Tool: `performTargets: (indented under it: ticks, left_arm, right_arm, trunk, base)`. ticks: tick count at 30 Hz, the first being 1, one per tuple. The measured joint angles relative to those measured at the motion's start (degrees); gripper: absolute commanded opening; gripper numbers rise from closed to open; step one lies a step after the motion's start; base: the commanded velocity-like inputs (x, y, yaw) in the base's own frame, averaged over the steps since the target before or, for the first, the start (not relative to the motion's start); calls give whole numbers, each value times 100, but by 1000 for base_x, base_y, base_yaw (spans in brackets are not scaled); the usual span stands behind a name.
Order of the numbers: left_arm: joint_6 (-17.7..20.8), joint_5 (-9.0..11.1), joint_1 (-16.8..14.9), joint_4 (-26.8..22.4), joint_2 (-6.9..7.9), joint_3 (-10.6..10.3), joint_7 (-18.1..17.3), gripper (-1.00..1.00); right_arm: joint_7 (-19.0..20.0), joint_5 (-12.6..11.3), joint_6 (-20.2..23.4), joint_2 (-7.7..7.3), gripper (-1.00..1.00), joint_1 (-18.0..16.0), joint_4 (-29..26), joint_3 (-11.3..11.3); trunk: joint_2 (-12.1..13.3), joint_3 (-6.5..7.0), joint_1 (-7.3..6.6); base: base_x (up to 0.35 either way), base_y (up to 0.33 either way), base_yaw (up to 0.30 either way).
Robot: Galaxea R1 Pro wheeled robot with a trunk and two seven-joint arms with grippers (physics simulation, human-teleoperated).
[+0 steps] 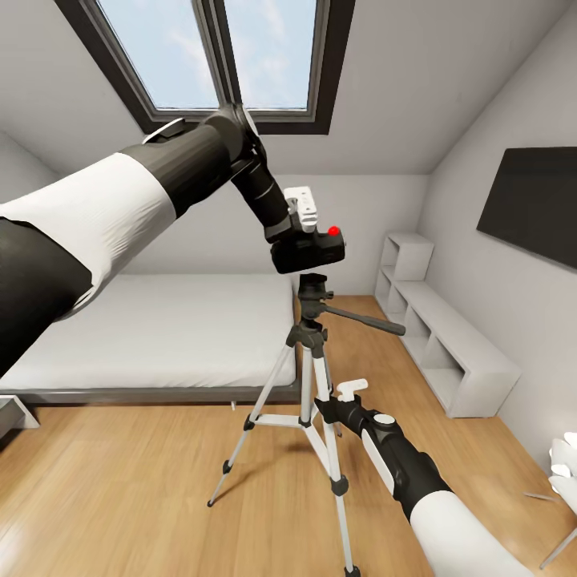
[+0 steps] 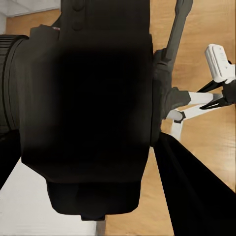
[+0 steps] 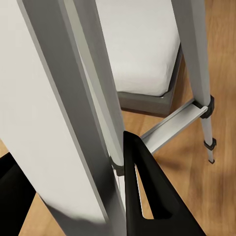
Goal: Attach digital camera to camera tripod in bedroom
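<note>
My left pincer (image 1: 308,220) is clamped on the digital camera (image 1: 308,250), gripping it from above, red button (image 1: 334,232) up; I hold it just over the dark head (image 1: 312,287) of the camera tripod (image 1: 308,377), and from the head view I cannot tell whether the two touch. My right pincer (image 1: 340,398) sits low against the tripod, at the leg (image 1: 324,389) just under the black collar; in the right wrist view a silver leg (image 3: 69,113) runs between my two dark fingers (image 3: 147,196), so they stand apart around it (whether they actually press on it I cannot tell).

The left wrist view gives the camera's black body (image 2: 88,108) close up, with its lens barrel (image 2: 7,83) off to one side, the tripod's pan handle (image 2: 178,27) running past it, and my right pincer's white housing (image 2: 219,61) further off over the wood floor (image 2: 206,142); the head view shows the handle (image 1: 365,319) jutting out toward the white shelf unit (image 1: 449,353). The right wrist view adds a lower brace (image 3: 172,123) running to a far leg's black joint (image 3: 209,107), with the bed (image 3: 142,49) behind. The tripod stands on the wood floor (image 1: 120,497) at the foot of the bed (image 1: 160,336), under the skylight (image 1: 216,52); a dark screen (image 1: 533,204) hangs on the wall.
</note>
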Motion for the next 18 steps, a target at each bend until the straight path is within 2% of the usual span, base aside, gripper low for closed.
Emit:
performTargets:
  ticks: [3, 8, 18]
  left_arm:
    - [0, -177, 0, -2, -6, -2, -5, -100]
    - [1, -309, -1, -9, -18, 2, -11, -100]
    - [2, -333, -1, -11, -90, 4, 0, -100]
  right_arm:
    - [-3, 0, 1, 1, -100, 0, -1, 1]
    - [-6, 2, 1, 2, -100, 0, -1, 1]
    - [-5, 3, 2, 3, -100, 0, -1, 0]
  trunk:
    - [0, 0, 0]
    - [0, 0, 0]
    - [0, 0, 0]
  base:
    - [0, 0, 0]
    - [0, 0, 0]
    - [0, 0, 0]
